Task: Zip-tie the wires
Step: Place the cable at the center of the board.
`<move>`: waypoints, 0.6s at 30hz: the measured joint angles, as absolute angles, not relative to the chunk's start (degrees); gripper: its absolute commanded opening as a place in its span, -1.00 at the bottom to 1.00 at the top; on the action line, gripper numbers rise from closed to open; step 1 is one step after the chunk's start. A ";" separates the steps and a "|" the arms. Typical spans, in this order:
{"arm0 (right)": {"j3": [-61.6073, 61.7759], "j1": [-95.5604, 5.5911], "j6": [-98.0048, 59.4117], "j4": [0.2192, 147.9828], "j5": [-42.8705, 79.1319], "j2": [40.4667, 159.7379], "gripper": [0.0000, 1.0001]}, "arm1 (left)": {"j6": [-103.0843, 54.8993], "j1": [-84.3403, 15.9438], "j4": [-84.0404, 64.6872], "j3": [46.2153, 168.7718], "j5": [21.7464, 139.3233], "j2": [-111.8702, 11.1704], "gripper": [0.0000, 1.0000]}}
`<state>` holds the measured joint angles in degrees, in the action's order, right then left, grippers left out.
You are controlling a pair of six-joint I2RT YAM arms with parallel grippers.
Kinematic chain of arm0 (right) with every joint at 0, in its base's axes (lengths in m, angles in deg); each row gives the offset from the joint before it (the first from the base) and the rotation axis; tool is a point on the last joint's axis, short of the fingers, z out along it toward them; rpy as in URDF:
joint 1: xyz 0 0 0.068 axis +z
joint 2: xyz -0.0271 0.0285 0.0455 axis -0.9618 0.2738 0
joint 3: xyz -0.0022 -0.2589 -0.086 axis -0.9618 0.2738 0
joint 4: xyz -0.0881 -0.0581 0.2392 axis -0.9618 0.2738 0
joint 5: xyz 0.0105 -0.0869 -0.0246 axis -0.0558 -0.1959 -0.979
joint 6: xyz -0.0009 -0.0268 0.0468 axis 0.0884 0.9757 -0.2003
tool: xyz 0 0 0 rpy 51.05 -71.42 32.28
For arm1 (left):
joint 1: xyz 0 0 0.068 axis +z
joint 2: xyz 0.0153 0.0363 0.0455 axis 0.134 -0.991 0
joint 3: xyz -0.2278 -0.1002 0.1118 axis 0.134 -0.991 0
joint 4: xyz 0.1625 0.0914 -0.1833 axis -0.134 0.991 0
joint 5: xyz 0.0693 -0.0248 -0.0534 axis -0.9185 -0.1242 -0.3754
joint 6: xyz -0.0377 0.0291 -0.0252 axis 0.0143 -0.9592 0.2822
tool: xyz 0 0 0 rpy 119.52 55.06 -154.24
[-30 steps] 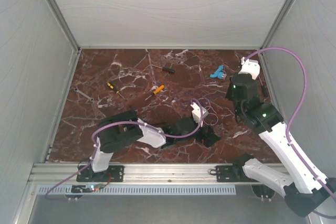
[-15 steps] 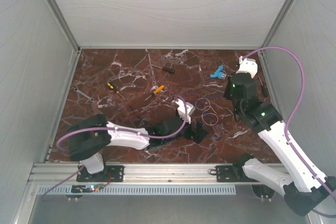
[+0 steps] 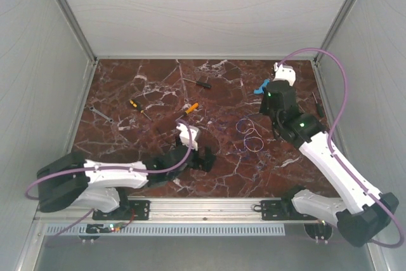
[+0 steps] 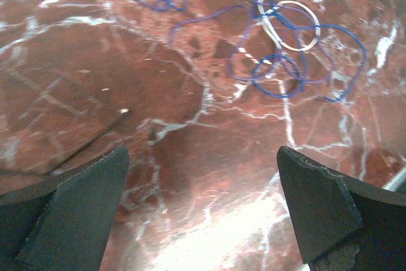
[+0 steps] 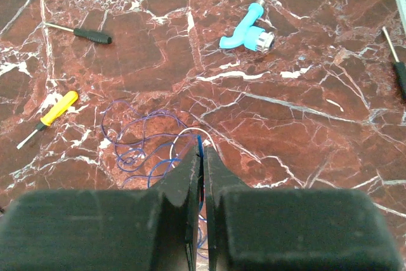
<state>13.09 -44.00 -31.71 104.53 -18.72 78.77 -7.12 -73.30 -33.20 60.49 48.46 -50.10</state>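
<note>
A: Where's the bundle?
B: The wires [image 3: 249,135] lie loose on the surface [image 3: 158,74], right of centre, about 2 o'clock from the left tool [image 3: 203,157]. Thin blue loops plus whitish ones, all overlapping.
A: Tools?
B: Left tool is spread wide, low over bare marble, nothing between its fingers. In its wrist view the loops sit at 1 o'clock, apart from it. Right tool [image 5: 201,150] is pressed together with a blue strand running up the seam, so it reads as holding a zip tie, clear of the tangle.
A: Step?
B: My guess is gathering the loops into one bunch before a tie goes on.
A: How to do it well?
B: Right should keep hold of the zip tie and bring it gently to the loops instead of dragging and spreading them. Left should come in from 8 o'clock, go around all the loops where they cross, and close slowly. Thin wire probably slips off pads, so take the crossing, not a single strand. Avoid the blue fitting [image 3: 261,87] at 12 o'clock of the wires.
</note>
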 measured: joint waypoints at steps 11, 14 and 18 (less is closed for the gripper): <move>12.80 -48.13 -31.66 99.92 -14.48 86.92 -1.00 | -5.17 -69.50 -29.03 53.39 46.38 -39.94 0.99; 12.28 -50.39 -31.68 98.76 -12.67 89.43 -1.00 | -5.00 -69.28 -28.37 52.84 46.30 -39.13 0.99; 11.99 -53.66 -31.66 96.71 -10.04 92.12 -1.00 | -5.02 -69.24 -27.89 52.25 46.30 -38.34 0.99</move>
